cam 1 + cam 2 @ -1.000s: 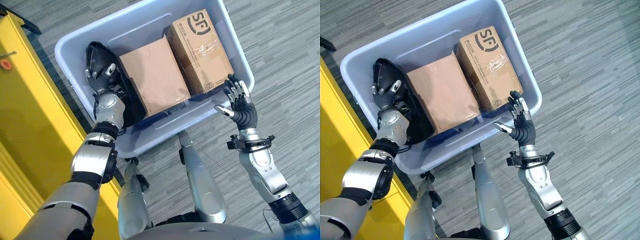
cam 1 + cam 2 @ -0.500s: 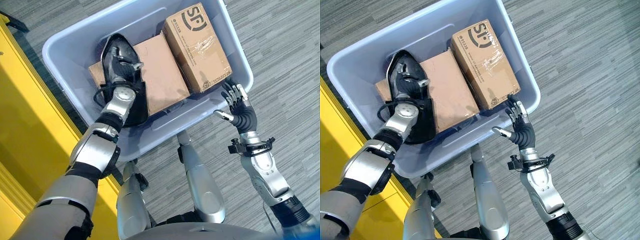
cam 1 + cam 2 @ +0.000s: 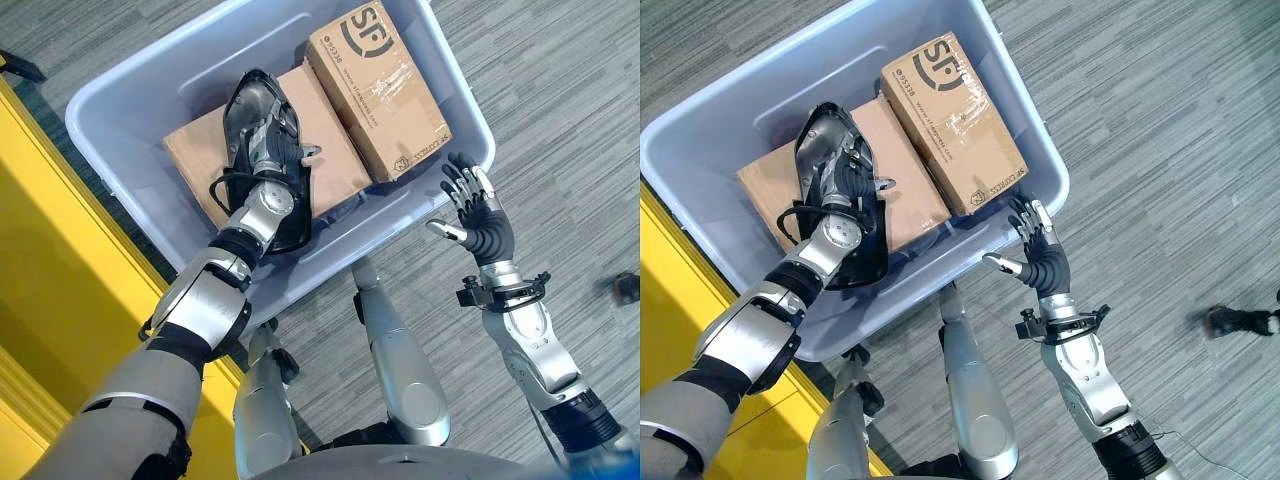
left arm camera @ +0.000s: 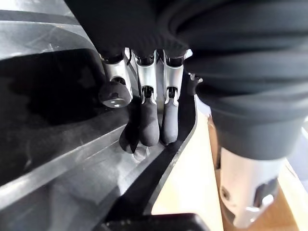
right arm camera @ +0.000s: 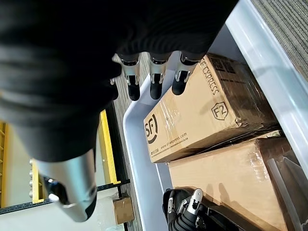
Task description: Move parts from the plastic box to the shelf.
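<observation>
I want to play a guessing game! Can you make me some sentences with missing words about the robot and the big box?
The left hand holds a ____ part.
Two ____ boxes lie in the plastic box.
The printed cardboard box lies nearest the robot's ____ hand.
The right hand is ____, holding nothing.

Missing words: black; cardboard; right; open
</observation>
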